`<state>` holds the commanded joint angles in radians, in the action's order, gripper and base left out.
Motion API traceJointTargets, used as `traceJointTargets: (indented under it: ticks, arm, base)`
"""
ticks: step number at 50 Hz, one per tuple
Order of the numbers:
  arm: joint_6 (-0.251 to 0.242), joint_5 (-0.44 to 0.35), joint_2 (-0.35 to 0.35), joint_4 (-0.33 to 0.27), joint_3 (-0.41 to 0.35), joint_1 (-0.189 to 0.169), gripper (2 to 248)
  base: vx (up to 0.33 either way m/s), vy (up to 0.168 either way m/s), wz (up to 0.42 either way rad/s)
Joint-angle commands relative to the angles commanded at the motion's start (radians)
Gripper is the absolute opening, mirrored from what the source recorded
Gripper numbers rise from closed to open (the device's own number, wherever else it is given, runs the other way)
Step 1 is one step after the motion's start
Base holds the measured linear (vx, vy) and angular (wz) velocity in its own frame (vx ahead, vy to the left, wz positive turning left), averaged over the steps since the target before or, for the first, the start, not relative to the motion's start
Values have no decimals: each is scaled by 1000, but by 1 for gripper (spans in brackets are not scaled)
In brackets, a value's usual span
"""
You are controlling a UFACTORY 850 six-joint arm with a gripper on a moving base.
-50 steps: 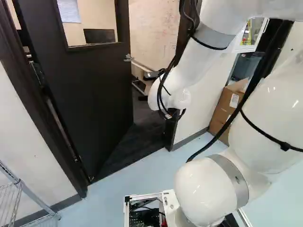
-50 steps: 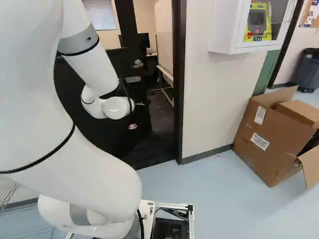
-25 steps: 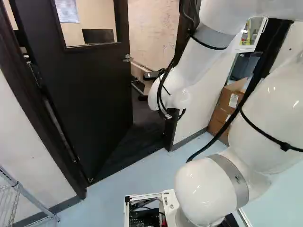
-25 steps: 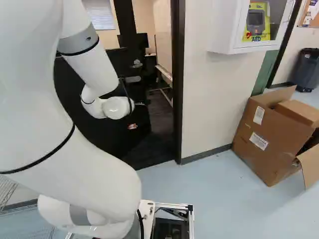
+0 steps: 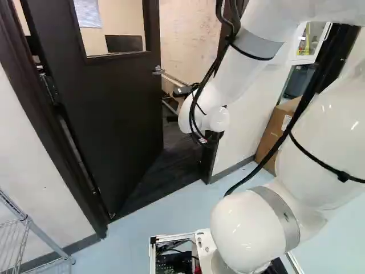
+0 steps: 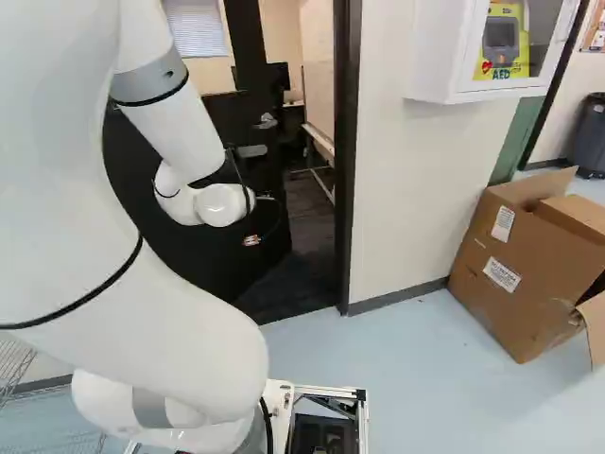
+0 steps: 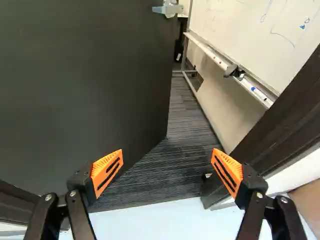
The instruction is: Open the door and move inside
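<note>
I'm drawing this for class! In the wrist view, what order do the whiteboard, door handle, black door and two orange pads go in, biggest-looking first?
1. Black door
2. Whiteboard
3. Orange pads: the two look alike
4. Door handle

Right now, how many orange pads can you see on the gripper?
2: one pad on the side of the gripper toward the dark door, the other pad toward the door frame.
</note>
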<state>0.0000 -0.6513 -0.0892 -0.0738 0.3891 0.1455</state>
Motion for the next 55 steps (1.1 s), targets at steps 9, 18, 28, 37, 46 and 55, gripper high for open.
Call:
traceJointTargets:
  ticks: [9, 18, 28, 37, 46, 55]
  arm:
    - [0, 0, 0, 0, 0, 0, 247]
    - [0, 0, 0, 0, 0, 0, 247]
    - [0, 0, 0, 0, 0, 0, 247]
    - [0, 0, 0, 0, 0, 0, 247]
    - [0, 0, 0, 0, 0, 0, 247]
    - [0, 0, 0, 0, 0, 0, 247]
  base:
    - [23, 30, 135]
    - [20, 28, 130]
    - [26, 33, 146]
    - [43, 62, 173]
    - [50, 62, 168]
    - [46, 55, 155]
